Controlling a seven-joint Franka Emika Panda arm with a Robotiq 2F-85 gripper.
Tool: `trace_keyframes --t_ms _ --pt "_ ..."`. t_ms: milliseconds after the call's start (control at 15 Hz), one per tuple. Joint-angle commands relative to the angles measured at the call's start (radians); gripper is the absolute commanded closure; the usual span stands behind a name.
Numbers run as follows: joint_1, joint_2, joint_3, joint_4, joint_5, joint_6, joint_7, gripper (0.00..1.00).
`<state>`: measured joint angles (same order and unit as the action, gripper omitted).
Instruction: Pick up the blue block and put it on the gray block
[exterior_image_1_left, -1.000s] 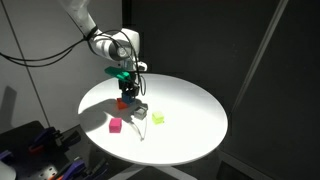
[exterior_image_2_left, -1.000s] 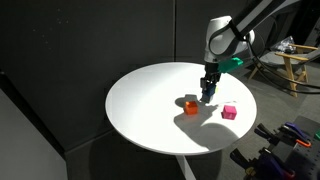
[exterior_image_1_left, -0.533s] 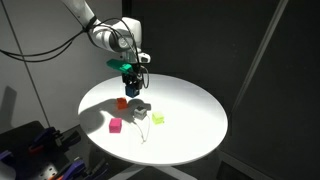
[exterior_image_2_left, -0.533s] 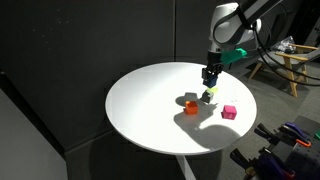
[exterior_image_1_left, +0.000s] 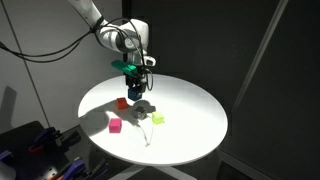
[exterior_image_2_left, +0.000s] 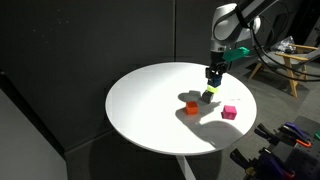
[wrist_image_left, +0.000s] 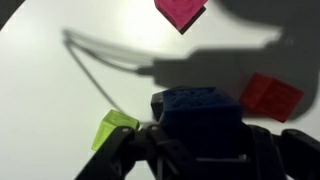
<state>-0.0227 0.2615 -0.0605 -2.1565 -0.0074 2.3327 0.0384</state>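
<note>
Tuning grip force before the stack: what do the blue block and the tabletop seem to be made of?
Blue block: probably plastic or painted wood, with a matte finish. The colour is even and saturated, the edges are crisp and there is no glare. Foam cannot be excluded. Tabletop: smooth white laminate or painted board, satin-matte. It takes soft shadows with no sharp reflections.

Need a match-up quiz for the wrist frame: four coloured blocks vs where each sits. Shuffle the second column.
Wrist view.
1. small bright blue cube
2. small magenta cube
3. small orange-red cube
4. small yellow-green block

A. cut off by the top edge of the view
B. on the table, left of the held cube
C. held between the fingers
D. on the table, right of the held cube

Pairs: 1-C, 2-A, 3-D, 4-B.
</note>
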Motion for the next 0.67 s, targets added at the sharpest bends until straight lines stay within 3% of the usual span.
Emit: trace_keyframes --t_ms 0,600 --pt "-0.01 0.066 -0.002 0.088 0.0 -0.047 0.023 0.76" --pt "-0.01 0.197 -0.005 0.195 0.0 -0.05 0.042 0.76"
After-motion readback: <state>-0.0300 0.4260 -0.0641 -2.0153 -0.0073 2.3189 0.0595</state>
